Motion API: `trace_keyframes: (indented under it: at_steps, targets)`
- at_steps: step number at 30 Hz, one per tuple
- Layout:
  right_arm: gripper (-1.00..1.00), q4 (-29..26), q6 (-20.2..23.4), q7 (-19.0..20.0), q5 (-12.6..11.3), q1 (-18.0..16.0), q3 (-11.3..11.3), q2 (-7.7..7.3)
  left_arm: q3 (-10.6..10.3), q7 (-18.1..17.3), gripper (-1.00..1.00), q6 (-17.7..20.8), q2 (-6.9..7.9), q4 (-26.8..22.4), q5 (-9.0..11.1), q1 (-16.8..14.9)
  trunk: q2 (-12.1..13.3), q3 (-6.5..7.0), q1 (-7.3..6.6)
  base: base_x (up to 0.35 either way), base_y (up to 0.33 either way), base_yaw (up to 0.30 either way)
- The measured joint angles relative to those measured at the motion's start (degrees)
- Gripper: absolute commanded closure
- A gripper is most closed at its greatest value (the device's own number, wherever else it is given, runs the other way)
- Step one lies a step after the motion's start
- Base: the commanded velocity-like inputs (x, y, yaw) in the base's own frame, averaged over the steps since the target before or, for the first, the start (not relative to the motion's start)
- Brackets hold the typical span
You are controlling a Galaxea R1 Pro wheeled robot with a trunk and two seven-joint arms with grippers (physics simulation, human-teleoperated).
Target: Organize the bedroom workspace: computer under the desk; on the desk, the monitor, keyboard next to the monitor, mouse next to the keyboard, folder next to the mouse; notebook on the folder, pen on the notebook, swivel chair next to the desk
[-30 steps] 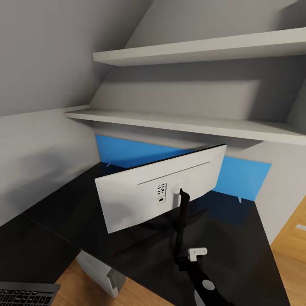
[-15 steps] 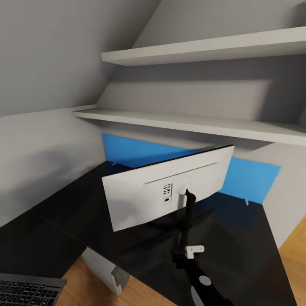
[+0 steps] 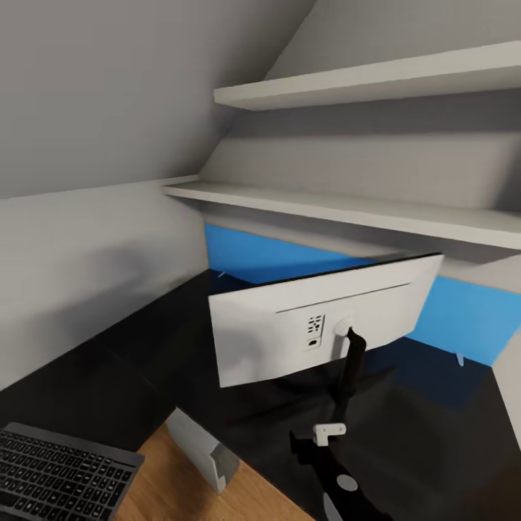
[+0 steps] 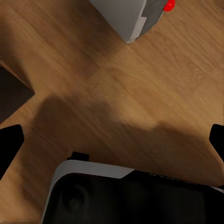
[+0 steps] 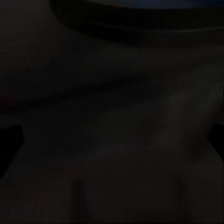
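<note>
Head view: monitor [image 3: 318, 325] stands on black worktop [image 3: 434, 427], back panel twd robot, screen facing the wall w/ blue panel [image 3: 463, 318]. Stand post rises from worktop around its middle. Two shelves [image 3: 347, 210] above.

Keyboard [image 3: 61, 481] sits at low left of head view, on the left wing of the same black desk, level with and joined to main worktop. Long axis runs roughly left-right, angled a bit. Computer [image 3: 202, 452] on wood floor [image 3: 152, 485], partly tucked under worktop front edge.

Left wrist view: floor below, corner of computer w/ red dot [image 4: 135, 18] far ahead, robot's own base [image 4: 130, 196] close. Left gripper [image 4: 112, 140]: finger tips at the two side edges of that view, wide apart, nothing between → open, empty.

Right wrist view: nearly all dark, prob. hovering close over worktop. Right gripper – dark tips faint at the edges; state can't tell.

Key relation: keyboard lies to robot's left, well apart from monitor; left arm nearer (judgement). Next move likely needs approach across keyboard's short axis. Mouse, folder, notebook, pen, chair: no read.
</note>
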Motion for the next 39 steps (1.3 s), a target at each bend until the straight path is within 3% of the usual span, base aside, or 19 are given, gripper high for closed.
trace_keyframes:
  at_steps: [9,31,39]
  targets:
    - [-1.0,0.2,-0.07,0.0,0.0,0.0,0.03,0.75,0.0,0.0,-1.0,0.0,0.0,0.0,0.0,-0.02,0.0,-0.23,0.0,0.0,0.0,0.266]
    - [-1.0,0.8,-0.17,-0.49,0.06,0.0,0.27,0.94,0.0,0.0,-1.0,0.0,0.0,0.0,0.08,-0.02,0.0,-0.79,0.0,0.0,0.0,0.266]
    - [-1.0,2.29,-0.34,-0.62,1.75,0.0,0.44,1.02,-0.01,0.0,-1.0,0.0,0.0,0.01,0.04,-0.05,-0.01,-1.0,0.0,0.0,0.0,0.266]
